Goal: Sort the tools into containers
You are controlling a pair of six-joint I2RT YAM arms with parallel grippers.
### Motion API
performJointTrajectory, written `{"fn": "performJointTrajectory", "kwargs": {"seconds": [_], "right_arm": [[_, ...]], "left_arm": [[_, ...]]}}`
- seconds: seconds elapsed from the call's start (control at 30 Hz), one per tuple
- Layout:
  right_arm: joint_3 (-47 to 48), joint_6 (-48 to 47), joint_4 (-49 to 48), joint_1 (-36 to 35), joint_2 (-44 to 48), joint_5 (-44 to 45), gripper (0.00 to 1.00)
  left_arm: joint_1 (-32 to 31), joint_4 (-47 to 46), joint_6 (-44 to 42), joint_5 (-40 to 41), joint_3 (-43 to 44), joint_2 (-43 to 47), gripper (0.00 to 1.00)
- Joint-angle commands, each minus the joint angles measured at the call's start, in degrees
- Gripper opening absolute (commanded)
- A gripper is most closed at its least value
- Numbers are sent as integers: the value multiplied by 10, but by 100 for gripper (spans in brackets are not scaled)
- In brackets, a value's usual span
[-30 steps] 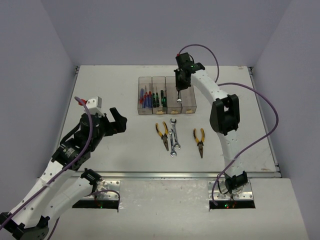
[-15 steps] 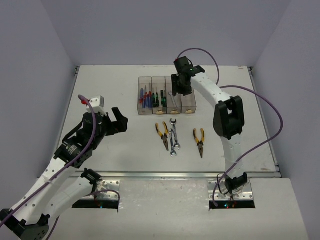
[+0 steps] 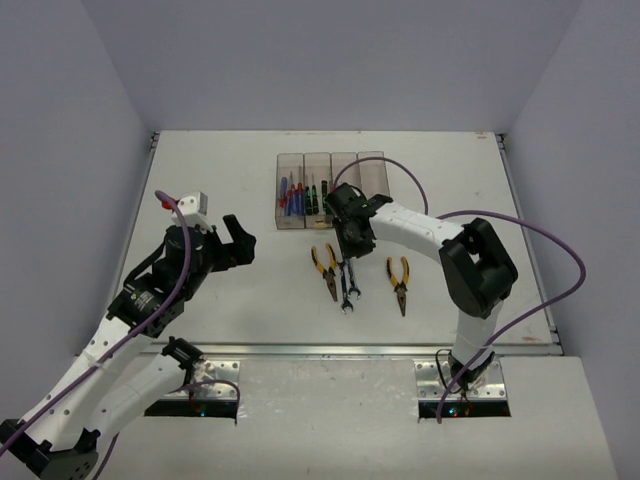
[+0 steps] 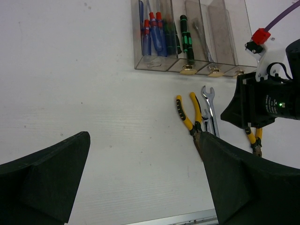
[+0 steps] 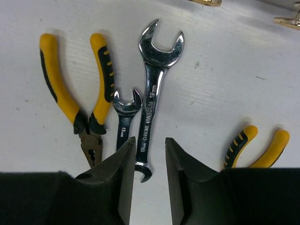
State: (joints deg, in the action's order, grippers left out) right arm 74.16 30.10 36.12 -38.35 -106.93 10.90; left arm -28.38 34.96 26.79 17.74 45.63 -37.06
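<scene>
White table (image 5: 225,70); right hand (image 5: 147,154) part-open above large wrench (image 5: 152,93)

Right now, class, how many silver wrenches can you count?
3. A large wrench and a small wrench lie side by side on the table; a third wrench lies in a clear bin. Others may be hidden.

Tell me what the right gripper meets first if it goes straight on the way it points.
Probably the larger wrench: the right gripper points downward, open, straddling that wrench's near end. The smaller wrench lies close alongside, so it might be touched too; depth is unclear.
</scene>
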Motion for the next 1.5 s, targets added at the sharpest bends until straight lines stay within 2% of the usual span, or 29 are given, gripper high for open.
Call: {"fn": "performJointTrajectory", "kwargs": {"seconds": [0.0, 0.57, 0.7, 0.87, 1.47], "right_arm": [[-9, 29, -39, -6, -12, 5, 31], [-66, 49, -62, -15, -83, 5, 26], [-71, 53, -61, -11, -93, 14, 19], [-71, 59, -61, -9, -103, 13, 0], [-126, 39, -54, -9, 54, 3, 0]], "left_arm": [[4, -21, -8, -6, -2, 7, 100], [4, -23, -9, -10, -3, 13, 100], [4, -24, -9, -10, -4, 16, 100], [4, -23, -9, -12, -3, 17, 100], [4, -25, -11, -16, -4, 13, 100]]}}
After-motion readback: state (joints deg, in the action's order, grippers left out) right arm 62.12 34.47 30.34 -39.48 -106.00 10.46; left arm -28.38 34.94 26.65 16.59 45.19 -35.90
